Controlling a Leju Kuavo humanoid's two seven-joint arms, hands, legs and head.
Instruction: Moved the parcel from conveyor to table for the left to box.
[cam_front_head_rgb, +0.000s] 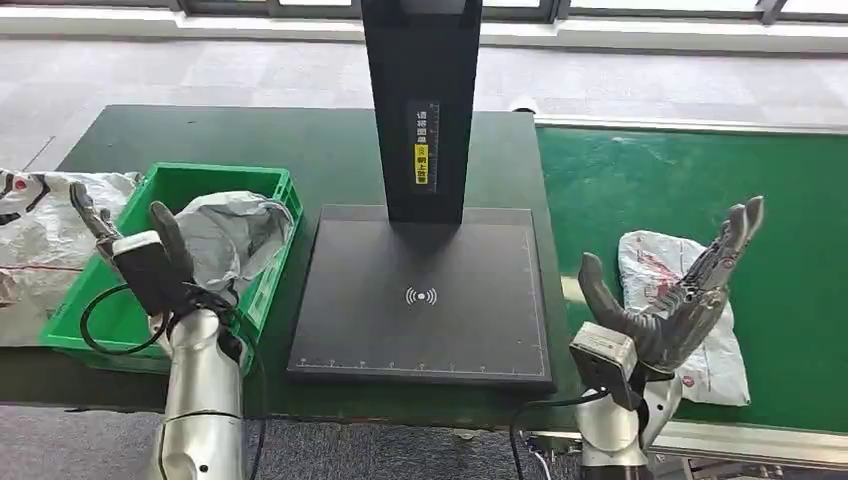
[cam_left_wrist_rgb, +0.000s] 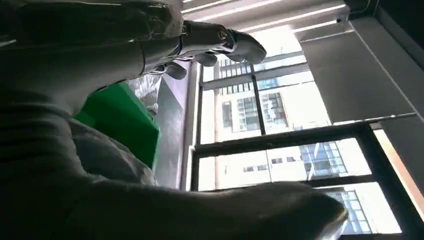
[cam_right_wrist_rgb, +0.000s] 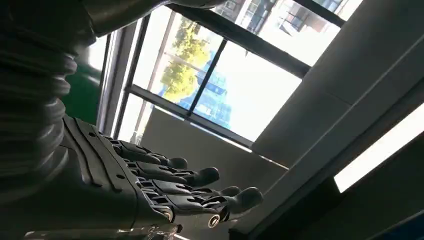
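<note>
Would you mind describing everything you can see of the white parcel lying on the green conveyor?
The white parcel is a soft, crinkled plastic mailer bag with faint red print and a small red mark near its closer edge. It lies flat on the green conveyor, to the right of the black scanner base. The right hand hovers open in front of it, fingers spread, hiding part of it; contact cannot be judged.

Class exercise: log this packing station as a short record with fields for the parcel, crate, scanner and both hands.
parcel: white plastic mailer bag lying flat on the green conveyor belt, not held
crate: green plastic crate on the dark table, holding a crumpled grey bag
scanner: black flat scanning pad with upright post
left hand: open, raised in front of the crate
right hand: open, fingers spread, raised in front of the parcel
</note>
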